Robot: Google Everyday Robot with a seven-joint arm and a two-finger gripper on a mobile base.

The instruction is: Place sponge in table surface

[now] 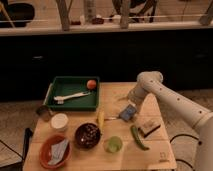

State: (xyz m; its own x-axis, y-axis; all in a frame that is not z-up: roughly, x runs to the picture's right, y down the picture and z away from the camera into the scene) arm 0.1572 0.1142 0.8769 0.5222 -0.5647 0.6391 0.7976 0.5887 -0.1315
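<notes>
The sponge (127, 113) is a small blue-grey block at the middle of the pale wood table surface (114, 93). It appears to rest on the wood, tilted a little. My gripper (131, 103) hangs right over the sponge's upper edge, at the end of the white arm (159, 90) that reaches in from the right. I cannot tell whether the gripper touches the sponge.
A dark green tray (54, 86) at the back left holds an orange ball (91, 84) and a white utensil (70, 96). On the table are a banana (100, 119), dark bowl (88, 135), green cup (114, 145), green vegetable (137, 137), brown packet (149, 127), white cup (59, 121) and orange plate (54, 150).
</notes>
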